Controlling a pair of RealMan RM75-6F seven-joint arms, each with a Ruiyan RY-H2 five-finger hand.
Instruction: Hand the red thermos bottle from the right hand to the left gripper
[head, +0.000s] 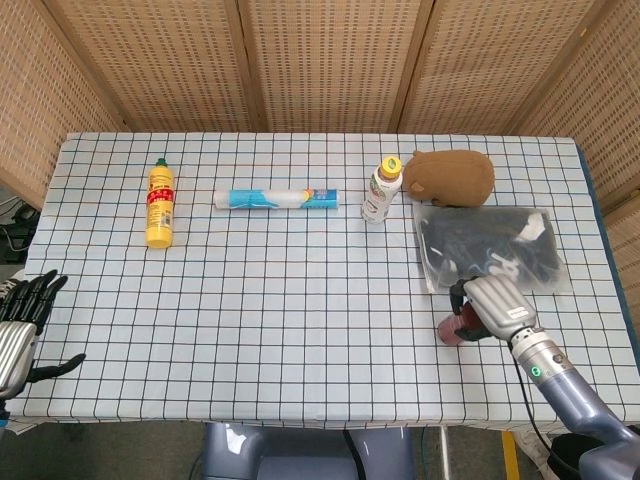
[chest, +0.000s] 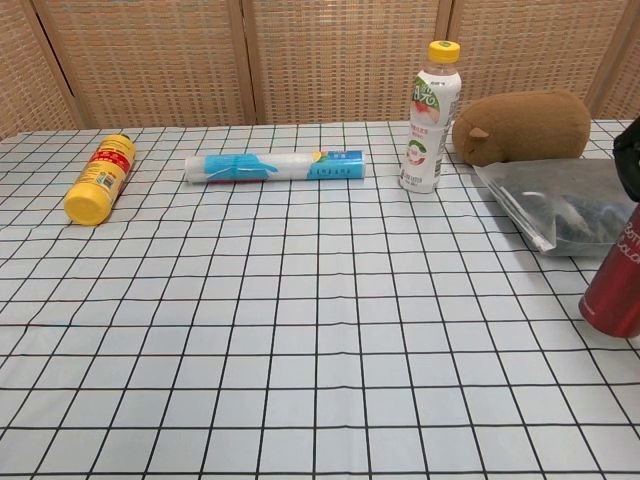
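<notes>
Red thermos in right hand's grasp at the table's right front; left hand idle

Chequered cloth covers the table (head: 300, 330), white with a dark grid. At the far left, off the table's front corner, the left hand (head: 18, 325) hangs with its fingers spread apart and nothing in them.

On the table, left to right along the back: a yellow bottle (head: 159, 204) lies on its side, cap away from the robot; a blue-and-white roll (head: 276, 199) lies crosswise; a drink bottle with a yellow cap (head: 380, 190) stands upright; a brown plush toy (head: 450, 177) sits just beside it. Nearer the robot from the toy, a clear bag of dark contents (head: 492, 250) lies flat.

At the right front, the red thermos bottle (chest: 615, 285) stands close to the front edge of the bag. In the chest view its long axis is near vertical, leaning slightly, base toward the table; its top is out of frame. Whether the base touches the cloth cannot be told. The right hand (head: 492, 308) is wrapped around the bottle's upper body, fingers closed on it, covering most of it in the head view. Only the lower red part shows to the left of the hand.
</notes>
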